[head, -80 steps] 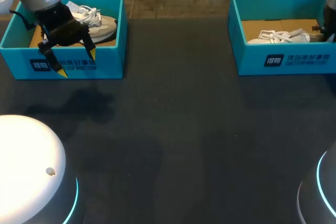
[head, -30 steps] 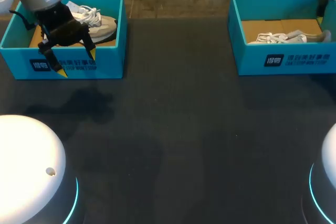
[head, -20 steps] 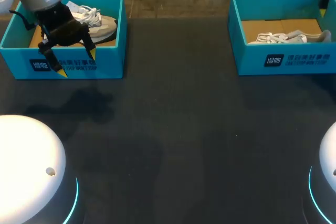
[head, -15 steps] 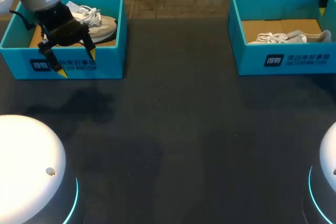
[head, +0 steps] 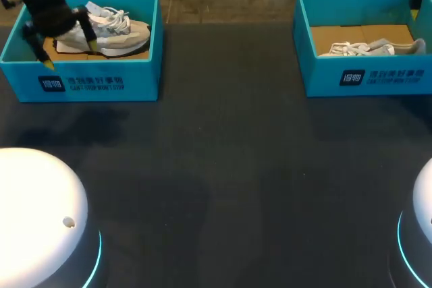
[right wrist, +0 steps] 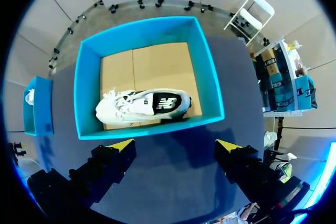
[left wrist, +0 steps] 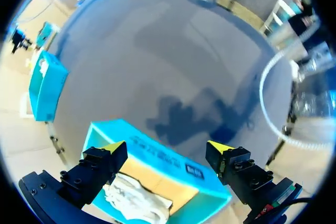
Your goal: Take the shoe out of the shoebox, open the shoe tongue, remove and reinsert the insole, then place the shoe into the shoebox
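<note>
Two teal shoeboxes stand at the back of the dark table. The left box (head: 81, 82) holds a white and beige shoe (head: 111, 32). My left gripper (head: 67, 54) hangs open over that box's left part, beside the shoe's heel. In the left wrist view, the gripper (left wrist: 167, 148) spans the box's front wall (left wrist: 173, 163), with the shoe (left wrist: 134, 203) under it. The right box (head: 364, 75) holds a white shoe (head: 368, 48) standing on its sole. My right gripper (right wrist: 176, 145) stands open high above this box (right wrist: 147, 30) and its shoe (right wrist: 144, 106), holding nothing.
Between and in front of the boxes lies the bare dark tabletop (head: 229, 166). The white rounded arm bases (head: 34, 214) (head: 422, 234) fill the near corners. The right box (left wrist: 44, 87) shows far off in the left wrist view.
My left gripper has moved back and to the left, from in front of the left box's front wall to over its inside. The right arm pulled off to the right earlier.
</note>
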Controlling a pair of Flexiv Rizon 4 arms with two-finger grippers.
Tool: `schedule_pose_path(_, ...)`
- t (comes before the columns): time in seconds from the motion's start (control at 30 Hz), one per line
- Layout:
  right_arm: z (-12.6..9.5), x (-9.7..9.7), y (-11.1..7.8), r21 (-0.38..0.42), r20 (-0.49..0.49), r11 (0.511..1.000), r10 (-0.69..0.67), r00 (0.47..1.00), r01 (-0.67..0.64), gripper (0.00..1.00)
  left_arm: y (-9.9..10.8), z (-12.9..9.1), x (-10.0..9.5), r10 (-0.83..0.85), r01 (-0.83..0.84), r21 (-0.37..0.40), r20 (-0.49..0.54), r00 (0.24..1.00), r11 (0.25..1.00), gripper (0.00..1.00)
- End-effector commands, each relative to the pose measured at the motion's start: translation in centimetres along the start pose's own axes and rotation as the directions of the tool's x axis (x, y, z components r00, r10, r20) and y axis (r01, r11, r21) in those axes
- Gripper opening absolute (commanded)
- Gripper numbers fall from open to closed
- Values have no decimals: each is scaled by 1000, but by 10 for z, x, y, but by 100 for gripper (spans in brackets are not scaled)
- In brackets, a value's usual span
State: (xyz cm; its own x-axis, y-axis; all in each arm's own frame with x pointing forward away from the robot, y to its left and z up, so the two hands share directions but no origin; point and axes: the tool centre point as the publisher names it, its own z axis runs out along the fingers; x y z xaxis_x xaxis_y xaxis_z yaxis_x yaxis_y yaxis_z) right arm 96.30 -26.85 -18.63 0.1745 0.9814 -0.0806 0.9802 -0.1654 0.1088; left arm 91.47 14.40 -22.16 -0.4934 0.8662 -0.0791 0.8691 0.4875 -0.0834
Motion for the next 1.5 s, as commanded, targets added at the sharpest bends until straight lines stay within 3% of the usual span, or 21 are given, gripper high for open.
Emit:
schedule_pose_path(0.03, 0, 0, -1, -1, 0, 1000, 0, 1000, 0, 100, 18, -7, -8, 6, -5, 31, -36, 999, 1000, 100)
schedule_pose_path(0.3, 0, 0, -1, -1, 0, 1000, 0, 1000, 0, 100, 18, -7, -8, 6, -5, 31, -36, 999, 1000, 100)
schedule_pose_path(0.37, 0, 0, -1, -1, 0, 1000, 0, 1000, 0, 100, 35, -2, -7, 28, -32, -76, -57, 998, 997, 100)
schedule_pose_path(0.4, 0, 0, -1, -1, 0, 1000, 0, 1000, 0, 100, 39, -1, -6, 53, -58, -75, -62, 997, 996, 100)
schedule_pose_path(0.43, 0, 0, -1, -1, 0, 1000, 0, 1000, 0, 100, 63, -2, -2, 128, -131, -70, -46, 991, 989, 100)
schedule_pose_path(0.57, 0, 0, -1, -1, 0, 1000, 0, 1000, 0, 100, 98, -3, 5, 233, -242, -133, -79, 969, 961, 100)
schedule_pose_path(0.6, 0, 0, -1, -1, 0, 1000, 0, 1000, 0, 100, 119, -4, 11, 296, -304, -117, -84, 952, 945, 100)
schedule_pose_path(0.77, 0, 0, -1, -1, 0, 1000, 0, 1000, 0, 100, 170, -5, 19, 513, -516, -20, -71, 855, 856, 100)
schedule_pose_path(1.13, 0, 0, -1, -1, 0, 1000, 0, 1000, 0, 100, 170, -5, 19, 513, -516, -20, -71, 855, 856, 100)
schedule_pose_path(1.2, 0, 0, -1, -1, 0, 1000, 0, 1000, 0, 100, 179, 0, 11, 521, -529, -72, -108, 847, 846, 100)
schedule_pose_path(1.4, 0, 0, -1, -1, 0, 1000, 0, 1000, 0, 100, 230, 2, 1, 536, -545, -106, -106, 838, 832, 100)
schedule_pose_path(1.5, 0, 0, -1, -1, 0, 1000, 0, 1000, 0, 100, 244, 5, -1, 535, -547, -120, -118, 836, 828, 100)
